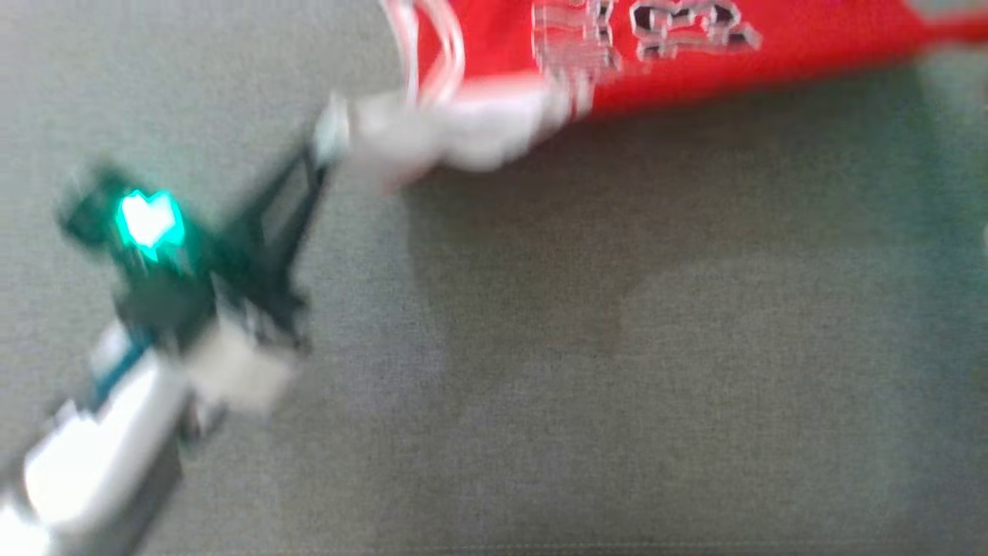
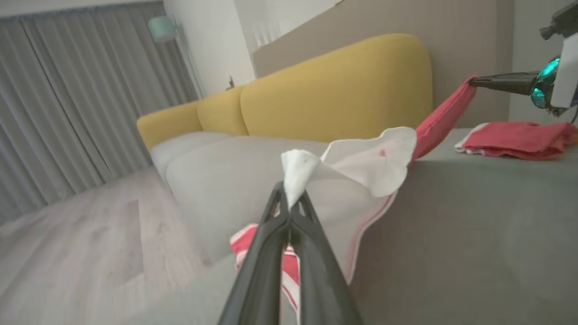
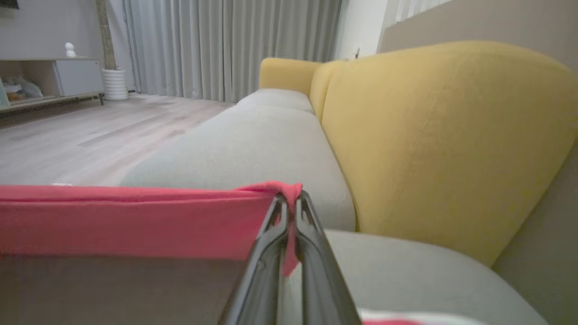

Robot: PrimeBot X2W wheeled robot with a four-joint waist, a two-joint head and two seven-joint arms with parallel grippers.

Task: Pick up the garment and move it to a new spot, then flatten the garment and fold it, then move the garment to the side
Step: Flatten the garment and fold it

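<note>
The garment (image 1: 818, 42) is red with pale lettering and a white part, and it hangs stretched across the top of the blurred head view above a grey cushion (image 1: 617, 347). My left gripper (image 1: 328, 143) reaches up from the lower left to the white end. In the left wrist view, the left gripper (image 2: 291, 203) is shut on a white corner of the garment (image 2: 375, 162). Further off, the right gripper (image 2: 472, 81) pinches its red end. In the right wrist view, the right gripper (image 3: 291, 201) is shut on the red edge of the garment (image 3: 135, 221), which runs off to the left.
A yellow sofa backrest (image 2: 334, 90) rises behind the grey seat cushions (image 3: 262, 149). A second red cloth (image 2: 515, 140) lies bunched on the grey surface. Wooden floor (image 2: 81, 234), grey curtains (image 3: 226, 45) and a low cabinet (image 3: 76, 74) lie beyond.
</note>
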